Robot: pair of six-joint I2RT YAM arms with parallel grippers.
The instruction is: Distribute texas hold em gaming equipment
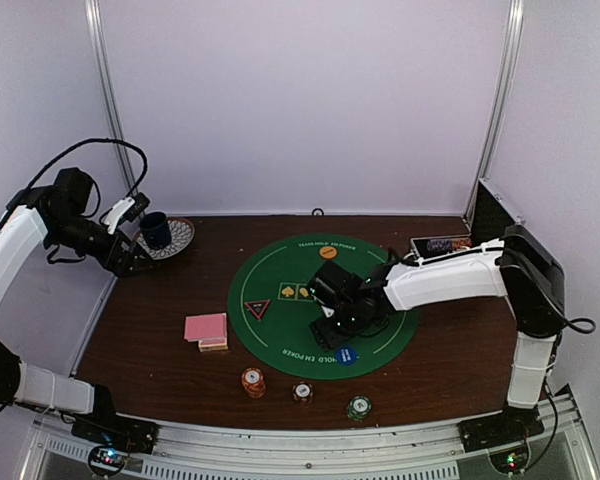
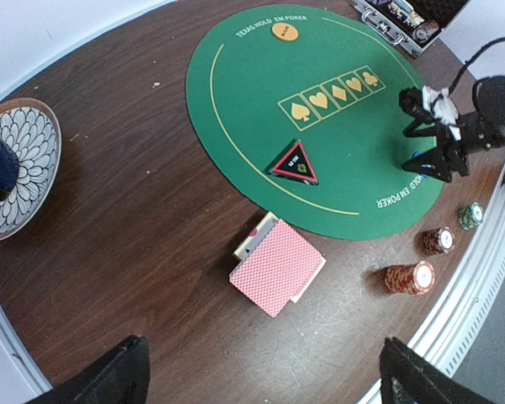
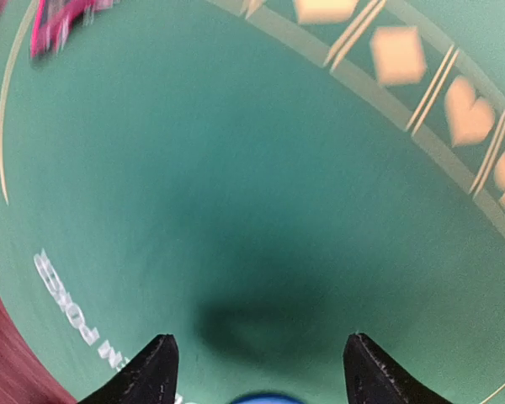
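The pink-red-backed card deck (image 1: 207,329) (image 2: 278,265) lies on the wood, left of the green mat (image 1: 280,262). On the mat sit a red triangle (image 1: 257,308) (image 2: 293,162), an orange disc (image 1: 328,252) and a blue disc (image 1: 347,355). Three chip stacks, orange (image 1: 253,381), white-red (image 1: 302,392) and green (image 1: 358,407), stand along the near edge. My right gripper (image 1: 332,325) (image 3: 257,370) hangs open low over the mat with nothing between its fingers; the blue disc (image 3: 265,397) peeks in just on their near side. My left gripper (image 1: 138,263) (image 2: 261,374) is open, high at the far left, apart from everything.
A dark blue cup (image 1: 156,230) stands on a patterned plate (image 1: 183,236) at the back left, close to my left gripper. The open silver-and-black chip case (image 1: 442,244) lies at the back right behind my right arm. A metal rail runs along the table's near edge.
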